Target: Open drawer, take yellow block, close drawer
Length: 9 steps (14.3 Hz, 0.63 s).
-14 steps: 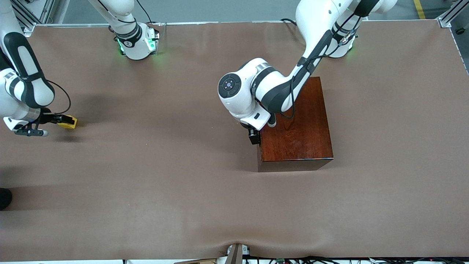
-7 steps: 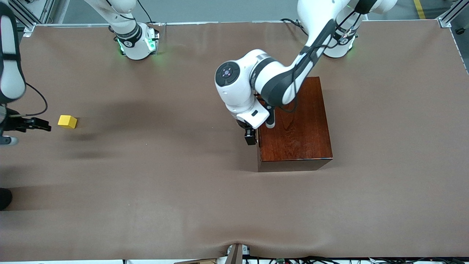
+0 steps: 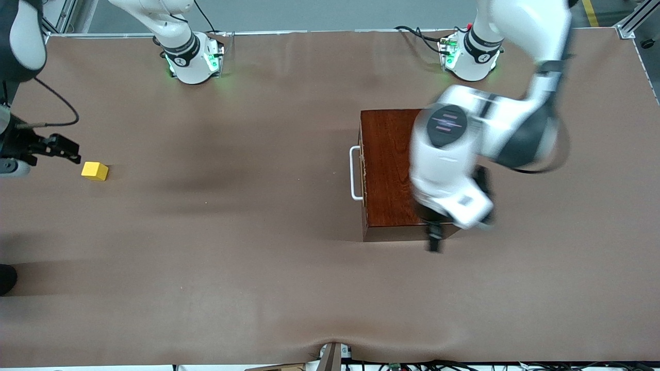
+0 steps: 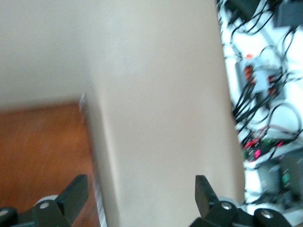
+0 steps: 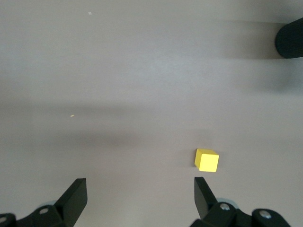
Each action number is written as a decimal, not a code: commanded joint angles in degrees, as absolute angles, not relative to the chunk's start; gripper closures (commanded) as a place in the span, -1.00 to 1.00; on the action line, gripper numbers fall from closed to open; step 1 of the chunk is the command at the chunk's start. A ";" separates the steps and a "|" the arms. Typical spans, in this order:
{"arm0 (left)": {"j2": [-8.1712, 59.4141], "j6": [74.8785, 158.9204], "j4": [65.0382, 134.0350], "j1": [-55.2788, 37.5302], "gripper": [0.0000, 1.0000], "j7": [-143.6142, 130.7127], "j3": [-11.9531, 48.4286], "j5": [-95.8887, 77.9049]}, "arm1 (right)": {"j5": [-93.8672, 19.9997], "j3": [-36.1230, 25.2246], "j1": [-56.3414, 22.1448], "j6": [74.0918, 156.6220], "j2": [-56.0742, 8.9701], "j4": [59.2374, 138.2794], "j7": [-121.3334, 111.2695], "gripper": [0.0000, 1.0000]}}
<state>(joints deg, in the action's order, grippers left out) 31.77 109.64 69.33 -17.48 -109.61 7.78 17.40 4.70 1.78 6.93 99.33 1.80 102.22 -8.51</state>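
Note:
The yellow block lies alone on the brown cloth at the right arm's end of the table, and it also shows in the right wrist view. My right gripper hangs open well above the block, apart from it and holding nothing. In the reddish-brown wooden box the drawer is pushed in, and its white handle faces the right arm's end. My left gripper is open and empty over the box's edge nearest the front camera, blurred by motion. The box top shows under one finger.
The brown cloth covers the whole table. Cables and power strips lie past the table edge nearest the front camera. A black rounded object sits at the right arm's end.
My right gripper let go of the yellow block and drew back from it. The left arm swung from the drawer's front across the box, uncovering the handle.

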 commanded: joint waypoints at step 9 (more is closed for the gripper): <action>10.39 109.95 85.93 3.16 -1.00 -56.73 8.97 -2.11 | 2.46 1.23 3.78 91.14 1.93 94.13 -7.03 -1.00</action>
<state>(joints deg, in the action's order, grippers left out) 16.92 109.60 78.60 1.42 -63.47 8.21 -0.23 3.45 1.66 4.11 91.67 2.13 95.04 -6.72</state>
